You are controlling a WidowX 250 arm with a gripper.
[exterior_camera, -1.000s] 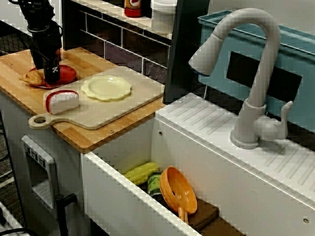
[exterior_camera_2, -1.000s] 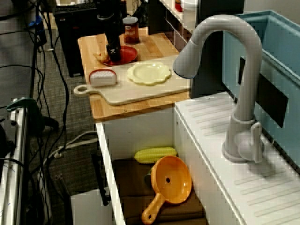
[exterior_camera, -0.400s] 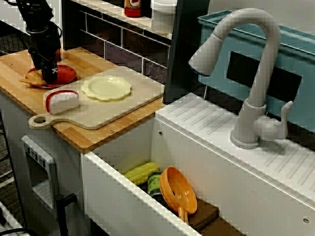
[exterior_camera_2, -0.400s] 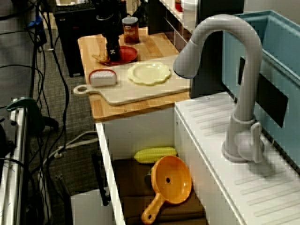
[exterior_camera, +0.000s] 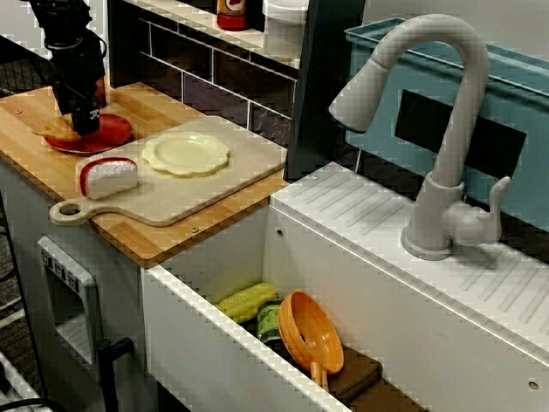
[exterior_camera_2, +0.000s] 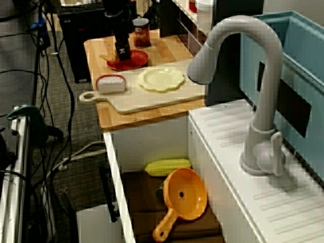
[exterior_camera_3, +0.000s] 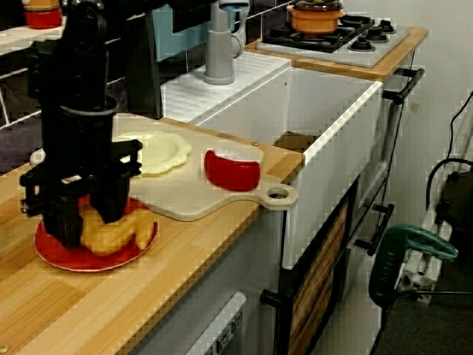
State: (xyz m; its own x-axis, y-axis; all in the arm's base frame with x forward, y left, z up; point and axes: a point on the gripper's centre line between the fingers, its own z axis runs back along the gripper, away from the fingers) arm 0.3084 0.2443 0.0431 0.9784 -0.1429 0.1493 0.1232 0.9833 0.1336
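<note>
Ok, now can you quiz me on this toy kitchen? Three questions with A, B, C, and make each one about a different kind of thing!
1. Where is the corn cob?
A. on the cutting board
B. down in the sink
C. on the stove

2. What colour is the plate under the gripper?
A. red
B. blue
C. green

3. What is the tap doing?
A. pouring water
B. lying flat, broken off
C. standing upright, with no water coming out

Answers:
1. B, because the yellow cob lies at the bottom of the basin beside the orange strainer.
2. A, because the round plate on the wooden counter is bright red.
3. C, because the spout arches over the basin and no stream shows below it.
</note>
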